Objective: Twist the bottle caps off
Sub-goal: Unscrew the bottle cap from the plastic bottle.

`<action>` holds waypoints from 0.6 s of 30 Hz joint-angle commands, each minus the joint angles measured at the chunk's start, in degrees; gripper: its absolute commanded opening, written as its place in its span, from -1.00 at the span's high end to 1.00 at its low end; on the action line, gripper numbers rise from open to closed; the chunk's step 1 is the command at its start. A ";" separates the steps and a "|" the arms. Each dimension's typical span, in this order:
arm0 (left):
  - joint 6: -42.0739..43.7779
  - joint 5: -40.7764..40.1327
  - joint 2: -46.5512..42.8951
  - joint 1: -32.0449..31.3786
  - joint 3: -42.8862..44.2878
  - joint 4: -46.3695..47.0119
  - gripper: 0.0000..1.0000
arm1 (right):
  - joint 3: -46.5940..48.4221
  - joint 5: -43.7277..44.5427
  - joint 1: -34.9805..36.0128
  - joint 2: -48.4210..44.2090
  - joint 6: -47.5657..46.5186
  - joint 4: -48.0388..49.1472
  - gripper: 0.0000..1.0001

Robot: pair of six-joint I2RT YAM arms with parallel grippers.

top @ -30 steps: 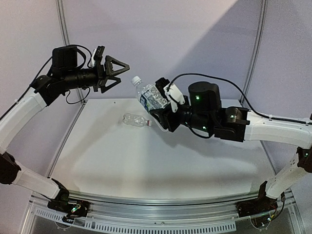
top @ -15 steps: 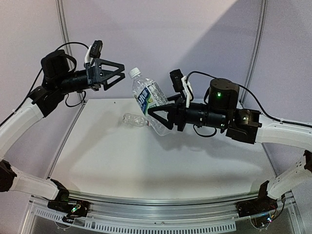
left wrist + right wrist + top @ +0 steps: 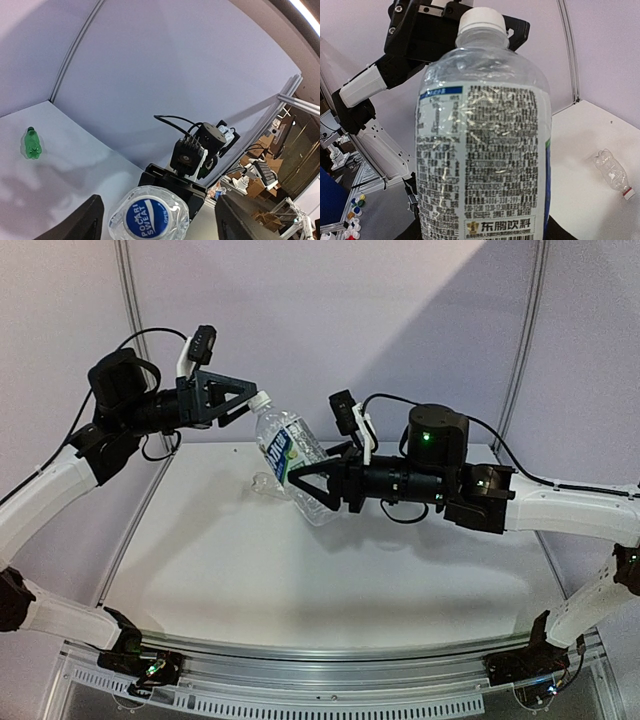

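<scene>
My right gripper point(image 3: 312, 486) is shut on the body of the clear bottle with a blue-white label point(image 3: 288, 452), holding it tilted in the air, neck towards the left arm. Its white cap point(image 3: 260, 400) has a blue printed top point(image 3: 148, 220). That cap sits between the fingers of my left gripper point(image 3: 247, 403), which stands open, both fingers point(image 3: 82, 222) clear of it. The shorter unlabelled bottle point(image 3: 613, 171) lies on the table, mostly hidden behind the held one in the top view. The green bottle point(image 3: 31, 144) lies far off on the table.
The white table point(image 3: 300, 580) is backed by grey panel walls point(image 3: 350, 320). Several loose coloured caps point(image 3: 356, 210) lie below the table's level in the right wrist view.
The right arm has carried the labelled bottle left and tilted its neck into the left gripper. The left gripper has moved across to the cap and its jaws have narrowed.
</scene>
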 commanded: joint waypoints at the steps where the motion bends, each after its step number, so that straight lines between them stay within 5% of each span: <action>1: 0.54 0.73 1.08 0.25 -0.62 1.77 -0.47 | 0.62 -1.29 -0.19 -0.18 -0.95 0.29 1.00; 7: 0.12 0.76 1.75 0.25 -1.31 2.01 -0.20 | 0.22 -0.90 -0.18 -0.27 -0.44 1.13 1.00; 13: -0.16 1.68 3.07 0.10 -0.50 1.78 0.62 | 0.28 -0.41 -0.18 -0.27 -1.05 1.06 1.00; 18: -0.67 0.82 3.49 -0.42 -0.71 1.29 0.73 | 0.58 1.09 -0.12 -0.01 -1.17 0.88 1.00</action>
